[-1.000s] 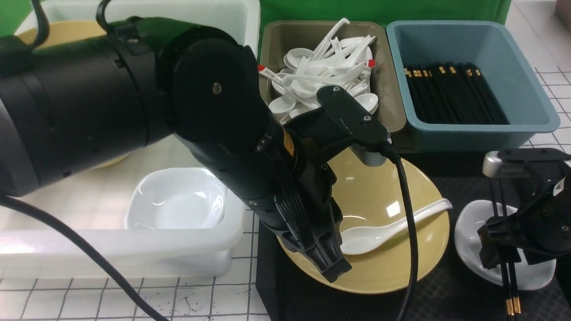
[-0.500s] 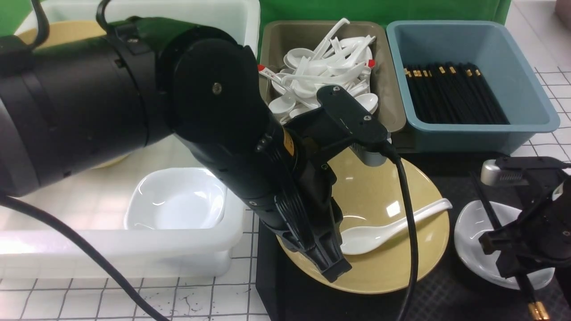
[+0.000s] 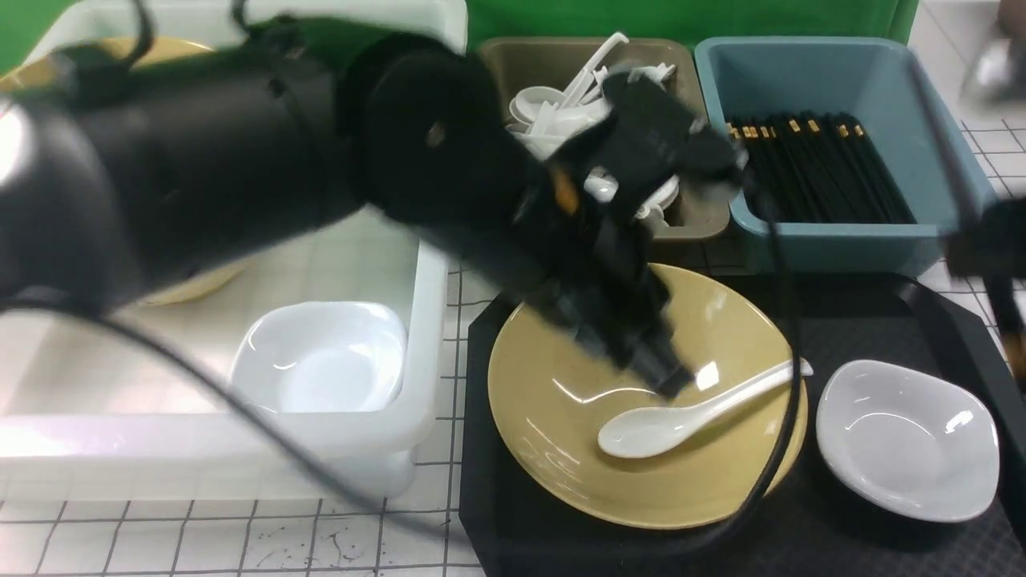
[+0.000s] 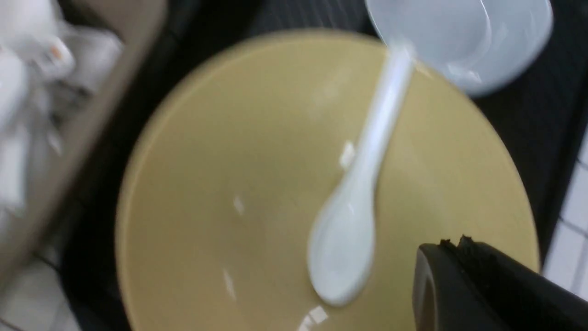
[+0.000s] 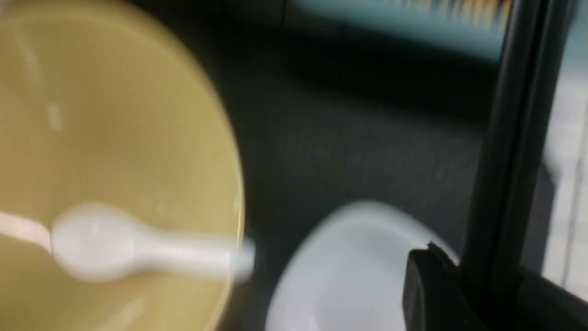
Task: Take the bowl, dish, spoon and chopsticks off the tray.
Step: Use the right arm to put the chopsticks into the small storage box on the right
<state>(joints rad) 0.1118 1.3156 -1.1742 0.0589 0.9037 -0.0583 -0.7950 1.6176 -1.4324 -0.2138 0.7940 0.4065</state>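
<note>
The yellow bowl sits on the black tray, and the white spoon lies inside it with its handle over the right rim. To the right of the bowl, the small white dish is empty. My left gripper is shut and empty, its tip just above the spoon's handle; it also shows in the left wrist view. My right gripper, blurred at the far right edge, is shut on the black chopsticks, held up above the dish.
A white tub at the left holds another white dish and a yellow bowl. Behind the tray stand a tan bin of white spoons and a blue bin of black chopsticks. My left arm spans the middle.
My right gripper shut on the chopsticks and lifted them up and to the right, off the dish. My left arm swung farther back, its tip moving from the bowl's front edge toward the spoon handle.
</note>
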